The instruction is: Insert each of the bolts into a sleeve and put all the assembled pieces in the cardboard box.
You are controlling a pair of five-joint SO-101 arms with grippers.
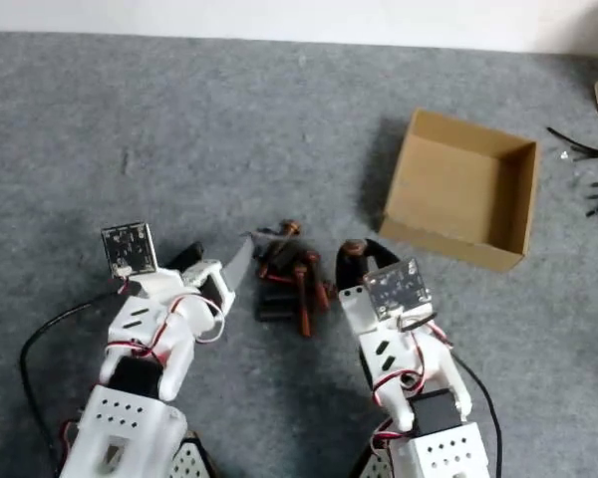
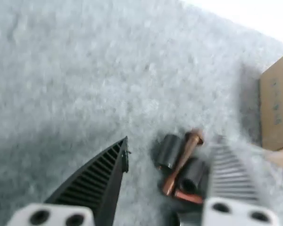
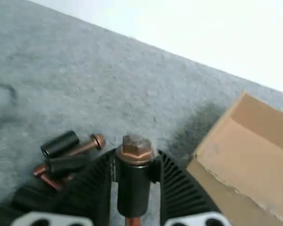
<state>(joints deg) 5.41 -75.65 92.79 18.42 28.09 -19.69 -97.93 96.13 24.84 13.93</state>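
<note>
Bolts [image 1: 304, 289] of copper colour and black sleeves [image 1: 273, 307] lie in a loose heap on the grey, felt-like surface [image 1: 90, 129], in the middle between the two arms. In the left wrist view a bolt [image 2: 181, 160] lies slanted across two sleeves, one [image 2: 169, 150] on its far side and one [image 2: 194, 175] on its near side.

The left arm [image 1: 149, 339] stands left of the heap. Its jaws are spread wide with nothing in them, a dark finger [image 2: 96, 181] on the left and a pale finger [image 2: 228, 172] on the right. The heap's far end lies in the gap between them. Whether either finger touches a piece cannot be told.

The right arm [image 1: 399, 349] stands just right of the heap. Its jaws are closed on an assembled piece [image 3: 133, 183]: a black sleeve held upright between the ribbed fingers, with a bolt's hexagonal head [image 3: 137, 149] sitting on its top end and a bit of copper shank showing below. This piece is held apart from the heap, on the side toward the box.

The cardboard box [image 1: 498, 254] sits open side up, to the right of the heap and farther away, with one corner turned toward the right arm. Some small dark bits [image 1: 590, 189] lie at the far right edge of the surface, beyond the box.
</note>
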